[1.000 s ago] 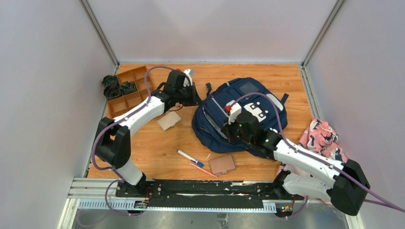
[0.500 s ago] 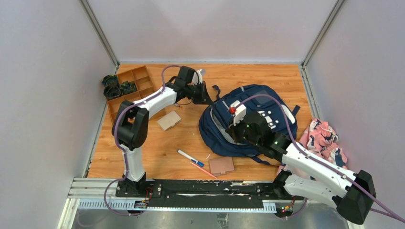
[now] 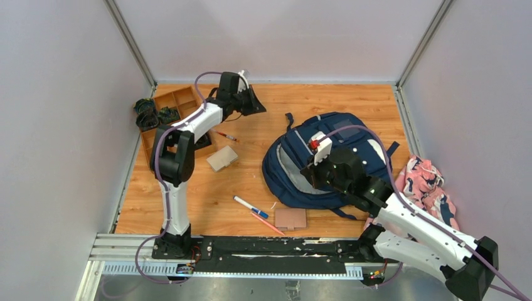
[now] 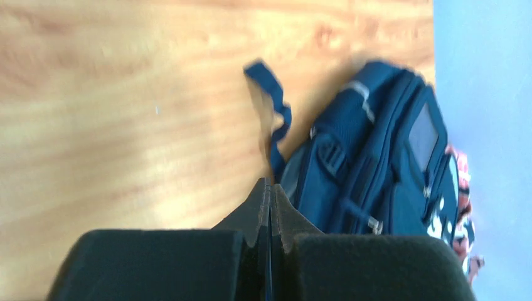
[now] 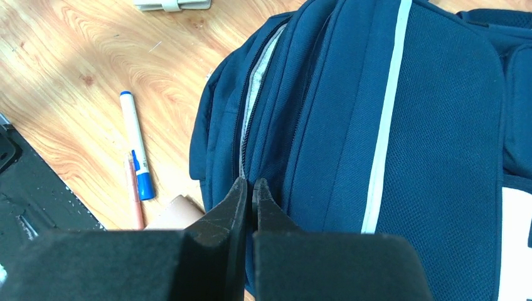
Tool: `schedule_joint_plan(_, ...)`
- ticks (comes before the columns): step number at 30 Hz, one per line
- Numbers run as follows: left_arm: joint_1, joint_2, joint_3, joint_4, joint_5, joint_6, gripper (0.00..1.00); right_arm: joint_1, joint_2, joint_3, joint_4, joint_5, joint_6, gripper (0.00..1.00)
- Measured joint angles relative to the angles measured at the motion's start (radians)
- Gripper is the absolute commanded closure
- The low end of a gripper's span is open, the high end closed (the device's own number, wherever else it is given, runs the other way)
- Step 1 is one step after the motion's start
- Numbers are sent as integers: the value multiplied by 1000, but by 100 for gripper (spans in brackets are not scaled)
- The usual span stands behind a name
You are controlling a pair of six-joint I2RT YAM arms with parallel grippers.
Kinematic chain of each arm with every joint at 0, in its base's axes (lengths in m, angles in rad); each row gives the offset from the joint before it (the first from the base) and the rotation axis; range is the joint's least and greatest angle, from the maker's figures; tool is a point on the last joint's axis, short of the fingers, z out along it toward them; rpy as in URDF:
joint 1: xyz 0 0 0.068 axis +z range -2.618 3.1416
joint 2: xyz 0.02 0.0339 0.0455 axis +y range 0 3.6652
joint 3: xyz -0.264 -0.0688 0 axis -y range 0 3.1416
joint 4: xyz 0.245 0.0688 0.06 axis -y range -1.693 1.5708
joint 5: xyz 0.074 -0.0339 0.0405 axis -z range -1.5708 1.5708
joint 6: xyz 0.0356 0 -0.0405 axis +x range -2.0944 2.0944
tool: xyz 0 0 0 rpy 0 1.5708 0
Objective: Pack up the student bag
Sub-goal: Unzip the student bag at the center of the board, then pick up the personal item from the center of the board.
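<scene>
Right gripper was pinched shut above the wooden table, tips on the zip seam of the student bag, which lay flat right of centre; couldn't tell if fabric was caught. Left gripper hung shut & empty over bare wood, apart from the bag's loose strap.

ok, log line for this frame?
left fingers: shut, empty | right fingers: shut on bag zipper | bag: lying flat
</scene>
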State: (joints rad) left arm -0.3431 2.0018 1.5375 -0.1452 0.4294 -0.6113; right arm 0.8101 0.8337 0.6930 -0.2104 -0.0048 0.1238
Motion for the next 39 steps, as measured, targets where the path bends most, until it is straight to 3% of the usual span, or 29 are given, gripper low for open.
schedule_joint_plan(4,14,105,167,-3,-30,-17,96,-61,55,21,6,-42,36,100)
schedule_joint_plan(8,0,143,280,-58,-39,-2,67,-172,157,90,22,-123,113,100)
schedule_joint_plan(10,-8,98,253,-90,-67,19,55,-223,196,120,34,-162,149,100)
schedule_joint_plan(15,-70,-176,-13,-161,-130,127,44,-330,252,169,56,-239,212,100)
schedule_joint_plan(20,-318,-500,-399,-131,-200,201,38,-406,260,184,60,-324,256,100)
schedule_joint_plan(25,-621,-586,-608,-138,-262,280,32,-437,274,185,61,-386,278,100)
schedule_joint_plan(29,-761,-579,-621,-144,-325,353,32,-447,275,185,61,-403,280,100)
schedule_joint_plan(32,-794,-549,-618,-142,-370,385,31,-451,273,185,60,-411,281,100)
schedule_joint_plan(39,-1044,-370,-521,-196,-661,521,29,-455,258,185,58,-414,281,100)
